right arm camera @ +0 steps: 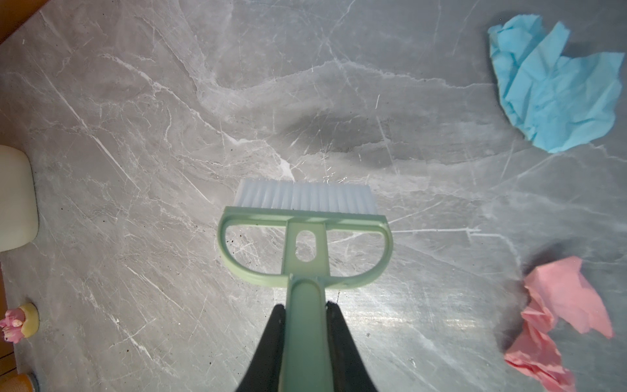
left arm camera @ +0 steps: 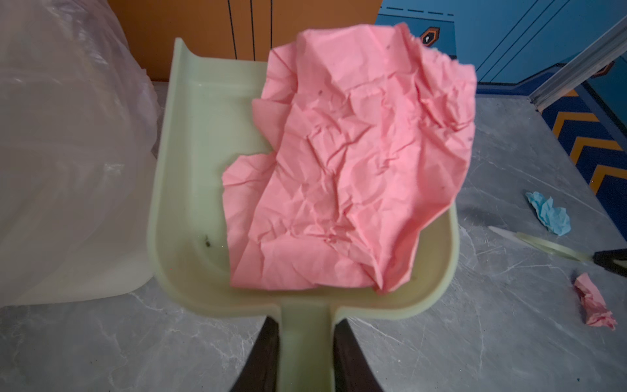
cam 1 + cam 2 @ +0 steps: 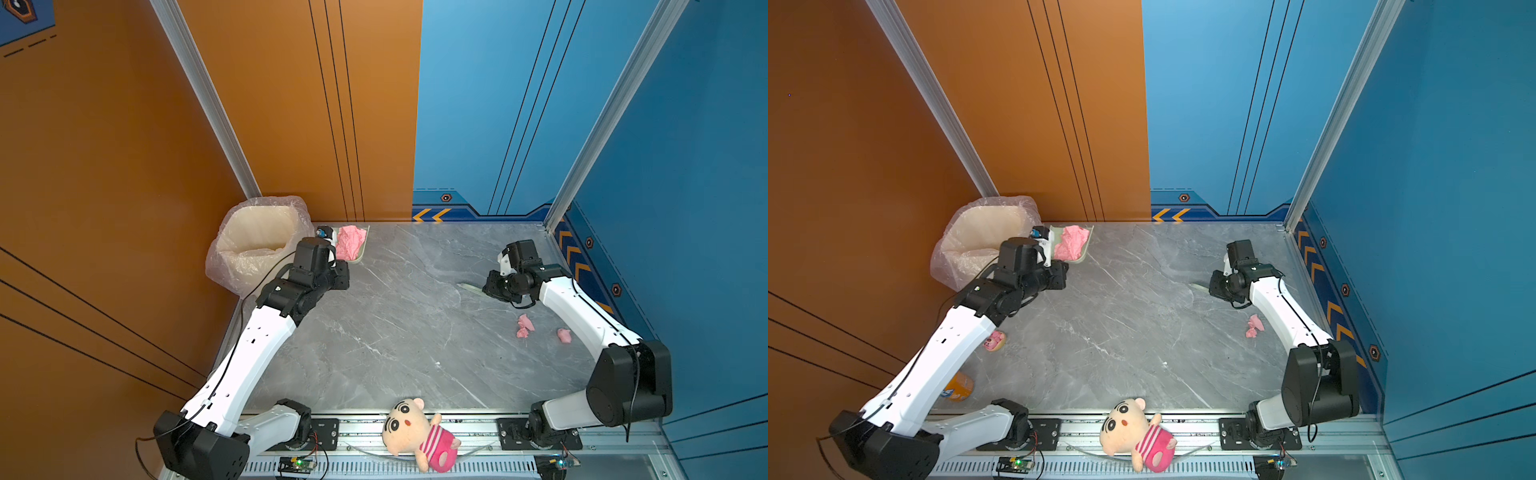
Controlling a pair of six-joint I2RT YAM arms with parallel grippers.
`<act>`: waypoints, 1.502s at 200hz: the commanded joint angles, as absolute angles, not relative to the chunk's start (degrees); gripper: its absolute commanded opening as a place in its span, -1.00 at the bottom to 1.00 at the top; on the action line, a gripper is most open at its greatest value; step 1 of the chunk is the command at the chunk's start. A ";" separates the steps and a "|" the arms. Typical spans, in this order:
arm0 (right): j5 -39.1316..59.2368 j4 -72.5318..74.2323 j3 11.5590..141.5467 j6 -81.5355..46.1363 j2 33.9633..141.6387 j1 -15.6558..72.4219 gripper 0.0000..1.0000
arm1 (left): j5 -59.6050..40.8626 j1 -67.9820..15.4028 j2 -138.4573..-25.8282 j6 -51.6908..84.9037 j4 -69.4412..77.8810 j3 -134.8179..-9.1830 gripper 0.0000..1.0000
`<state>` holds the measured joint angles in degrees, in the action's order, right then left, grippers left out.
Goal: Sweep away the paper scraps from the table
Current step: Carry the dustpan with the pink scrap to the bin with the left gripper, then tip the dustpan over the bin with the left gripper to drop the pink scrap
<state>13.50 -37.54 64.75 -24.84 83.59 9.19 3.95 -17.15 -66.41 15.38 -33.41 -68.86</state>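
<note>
My left gripper (image 2: 305, 322) (image 3: 338, 262) is shut on the handle of the pale green dustpan (image 2: 190, 169) (image 3: 360, 253) (image 3: 1082, 253), which is held up in the air at the far left beside the bin. A large crumpled pink paper (image 2: 356, 163) (image 3: 351, 243) (image 3: 1071, 243) lies in the pan. My right gripper (image 1: 305, 305) (image 3: 492, 286) is shut on the green brush (image 1: 305, 237) (image 3: 469, 287) (image 3: 1198, 286), its bristles low over bare table (image 3: 395, 332). Paper scraps lie near the right arm: a light blue one (image 1: 556, 88) (image 2: 549, 213) and pink ones (image 1: 559, 315) (image 3: 524, 326) (image 3: 1254, 326) (image 2: 593, 302).
A bin lined with clear plastic (image 3: 257, 241) (image 3: 976, 241) stands at the far left corner. The plush doll (image 3: 415, 432) (image 3: 1133, 432) lies on the front rail. A small pink toy (image 3: 994, 340) (image 1: 18, 319) and an orange can (image 3: 959, 386) sit by the left arm. Another small pink lump (image 3: 564, 334) lies beside the right arm.
</note>
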 commanded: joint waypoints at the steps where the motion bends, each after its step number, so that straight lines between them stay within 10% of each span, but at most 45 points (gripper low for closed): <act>1: 12.77 -39.20 65.44 -24.72 83.16 10.35 -1.00 | -0.20 -14.35 -65.44 14.62 -35.33 -71.69 -0.68; 300: 10.96 -39.89 69.07 -25.01 87.34 16.60 -1.00 | -47.71 21.44 -77.91 62.60 3.49 -71.96 -0.67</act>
<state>11.77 -38.46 67.35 -24.88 86.63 16.19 -44.47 20.51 -77.58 56.62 -3.90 -73.34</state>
